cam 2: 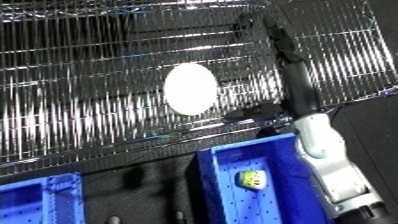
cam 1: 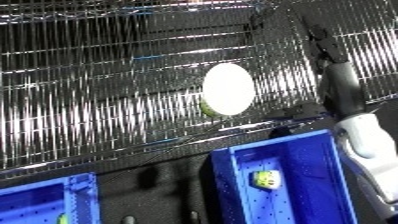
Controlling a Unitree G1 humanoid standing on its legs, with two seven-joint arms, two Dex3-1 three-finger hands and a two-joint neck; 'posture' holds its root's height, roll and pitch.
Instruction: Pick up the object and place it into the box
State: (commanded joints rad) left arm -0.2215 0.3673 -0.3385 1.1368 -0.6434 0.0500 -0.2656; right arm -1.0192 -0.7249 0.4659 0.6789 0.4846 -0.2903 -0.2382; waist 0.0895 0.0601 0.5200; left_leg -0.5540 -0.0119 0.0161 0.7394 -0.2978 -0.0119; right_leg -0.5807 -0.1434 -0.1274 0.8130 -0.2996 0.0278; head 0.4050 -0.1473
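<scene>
We see a gleaming wire-mesh shelf [cam 1: 107,100] with the smooth white oval object [cam 2: 190,89] lying on it, above a perforated blue plastic bin [cam 1: 293,180] holding a small yellow-green piece [cam 1: 266,179], while our right robot hand [cam 2: 282,42], a dark slender shape, reaches over the mesh right of the object, its fingers indistinct.

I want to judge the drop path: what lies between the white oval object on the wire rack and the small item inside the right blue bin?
In the left eye view, wire rack, its front edge, then the blue bin's rim separate the white oval object from the small item.
</scene>
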